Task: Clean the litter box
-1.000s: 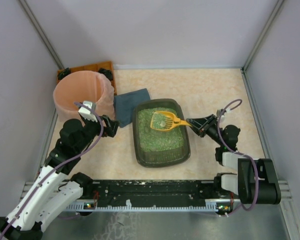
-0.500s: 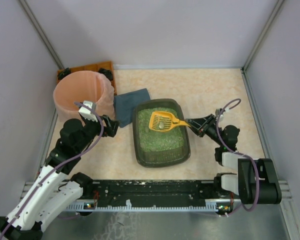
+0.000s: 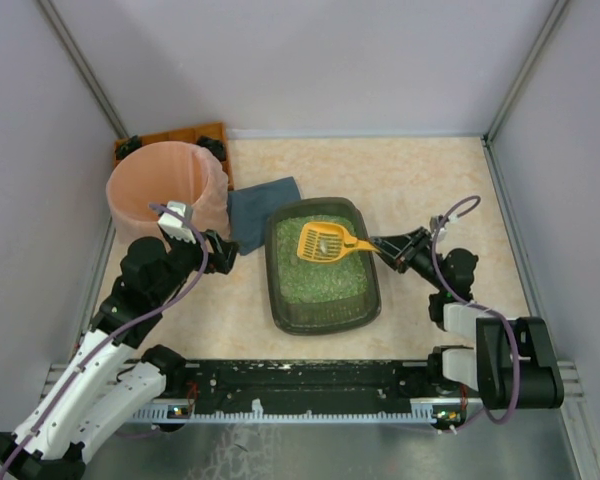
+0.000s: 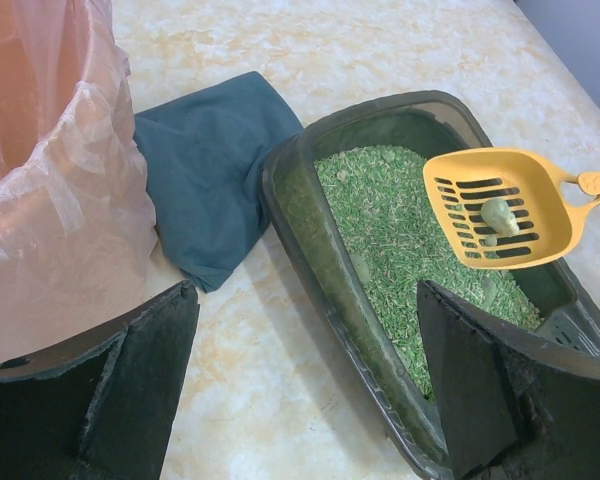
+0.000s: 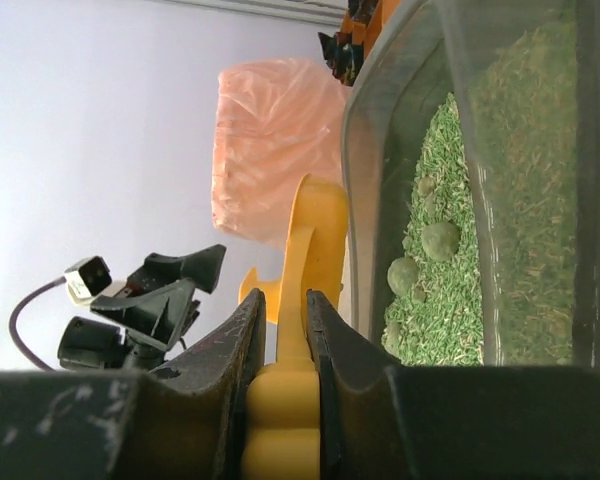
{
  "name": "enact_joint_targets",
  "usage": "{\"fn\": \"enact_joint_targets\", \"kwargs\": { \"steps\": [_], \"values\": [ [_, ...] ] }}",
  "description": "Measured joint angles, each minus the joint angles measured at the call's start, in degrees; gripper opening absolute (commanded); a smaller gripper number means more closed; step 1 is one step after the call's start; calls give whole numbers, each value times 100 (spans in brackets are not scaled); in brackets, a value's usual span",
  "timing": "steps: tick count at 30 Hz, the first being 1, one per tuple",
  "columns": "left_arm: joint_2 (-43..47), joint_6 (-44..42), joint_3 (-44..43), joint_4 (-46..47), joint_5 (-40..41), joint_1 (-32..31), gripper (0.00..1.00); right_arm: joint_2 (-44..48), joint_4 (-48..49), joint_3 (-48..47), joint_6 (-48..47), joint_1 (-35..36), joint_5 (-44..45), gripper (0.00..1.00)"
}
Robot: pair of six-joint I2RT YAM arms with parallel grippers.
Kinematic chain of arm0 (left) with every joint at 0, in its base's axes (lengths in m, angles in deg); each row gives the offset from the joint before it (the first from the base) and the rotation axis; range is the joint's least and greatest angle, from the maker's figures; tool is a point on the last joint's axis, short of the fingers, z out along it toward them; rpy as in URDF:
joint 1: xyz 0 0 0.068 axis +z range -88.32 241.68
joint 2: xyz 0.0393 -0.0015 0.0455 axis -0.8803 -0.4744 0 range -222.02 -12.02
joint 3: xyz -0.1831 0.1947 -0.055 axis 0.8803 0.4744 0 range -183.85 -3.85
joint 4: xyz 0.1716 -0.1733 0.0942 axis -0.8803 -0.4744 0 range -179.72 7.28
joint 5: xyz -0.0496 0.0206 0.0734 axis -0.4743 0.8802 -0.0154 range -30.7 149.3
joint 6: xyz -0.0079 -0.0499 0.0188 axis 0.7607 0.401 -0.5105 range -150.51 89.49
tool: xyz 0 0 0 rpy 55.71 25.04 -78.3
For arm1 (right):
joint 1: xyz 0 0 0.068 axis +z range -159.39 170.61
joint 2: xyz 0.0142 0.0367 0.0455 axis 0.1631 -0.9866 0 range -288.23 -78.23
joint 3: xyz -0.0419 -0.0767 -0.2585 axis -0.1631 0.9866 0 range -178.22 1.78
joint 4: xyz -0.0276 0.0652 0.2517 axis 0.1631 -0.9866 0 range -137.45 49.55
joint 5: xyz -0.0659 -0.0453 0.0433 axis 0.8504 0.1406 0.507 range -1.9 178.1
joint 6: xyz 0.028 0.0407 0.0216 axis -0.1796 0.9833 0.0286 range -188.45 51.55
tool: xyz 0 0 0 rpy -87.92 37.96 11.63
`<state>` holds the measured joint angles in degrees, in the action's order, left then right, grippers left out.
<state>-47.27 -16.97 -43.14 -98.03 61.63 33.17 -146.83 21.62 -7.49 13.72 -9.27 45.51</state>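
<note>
The pink bucket [image 3: 165, 190] stands left of the left gripper [image 3: 221, 252], whose jaws are spread wide and hold nothing. A blue cloth [image 3: 263, 212] lies just ahead of it, and the litter box [image 3: 325, 318] sits to its right. The right gripper [image 3: 385, 245] clamps the handle of the yellow scoop [image 3: 325, 243], which is lifted over the granules and carries what looks like one clump [image 4: 498, 215]. This looks like the sifting step. Next, the scoop needs to travel level to the bucket and tip there.

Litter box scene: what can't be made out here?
- Orange tray: top view, mostly behind the pink bucket.
- Bucket's inside: left wrist view, cut off by the frame edge.
- Scoop load: right wrist view, scoop is edge-on.
- Litter box near corner: left wrist view, behind the right tool finger.
</note>
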Motion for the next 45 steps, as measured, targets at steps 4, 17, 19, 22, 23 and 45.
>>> {"fn": "enact_joint_targets", "kwargs": {
  "steps": [4,17,19,22,23,45],
  "values": [
    [2,0,0,-4,2,0,96,55,-181,-13,-66,-129,-9,0],
    [271,44,0,-11,184,0,100,125,-431,-188,-164,-22,39,0],
    [306,57,0,-15,221,0,100,149,-514,-210,-164,-59,61,0],
    [378,61,-2,-46,299,0,100,170,-640,-310,-151,-24,74,0],
    [411,61,-9,-68,328,0,100,208,-710,-369,-153,-13,72,0],
    [955,229,-1773,-817,1412,0,100,-1550,-4212,-6061,-1475,2542,1589,0]
  ]
}}
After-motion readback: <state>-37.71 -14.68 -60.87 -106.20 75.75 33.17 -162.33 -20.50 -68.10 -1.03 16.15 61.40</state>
